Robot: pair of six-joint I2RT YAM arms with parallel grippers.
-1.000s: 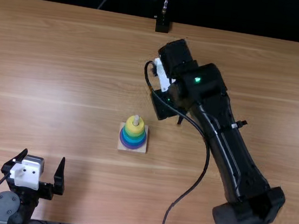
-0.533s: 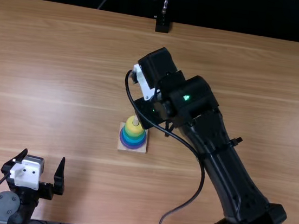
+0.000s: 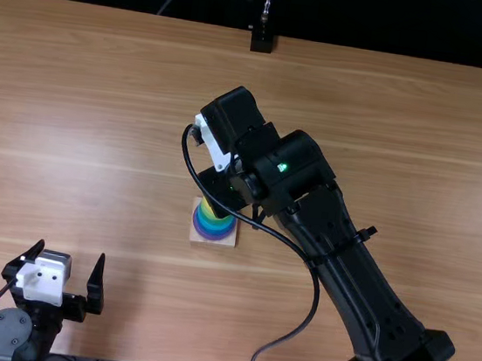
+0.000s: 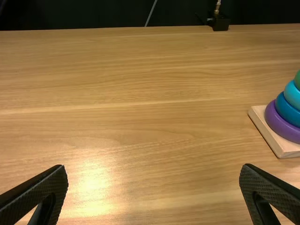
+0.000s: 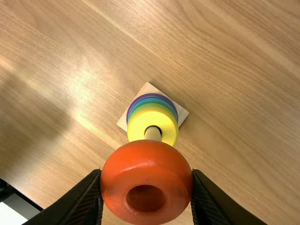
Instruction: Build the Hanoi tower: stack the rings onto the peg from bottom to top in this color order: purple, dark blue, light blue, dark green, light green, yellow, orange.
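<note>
1. Presently clamped: one orange ring (image 5: 146,180), held by the right gripper (image 5: 147,171) with a finger on either side, above the desk (image 5: 243,93); hole plainly visible.
2. One peg (image 5: 153,135), pale wood, long axis upright; it rises bare from the yellow ring (image 5: 135,125), topmost of the stack (image 3: 213,222), on a square base (image 5: 182,114).
3. Key relation, clock taken from the top view, twelve at the desk's far edge: the stack shows at six o'clock from the right arm's wrist (image 3: 230,126), close in. The wrist view has the orange ring overlapping the peg's upper end. Exact offset of hole from peg: cannot tell.
4. Nearer arm: the right, reaching in from about four o'clock of the stack.
5. One left gripper (image 3: 71,251), empty, fingers spread, well apart from the stack at its eight o'clock.
6. Next move, as judged: centre the hole over the peg, level the ring to the upright axis, lower straight. Last ring due. Risk: its rim catching the peg's tip.
</note>
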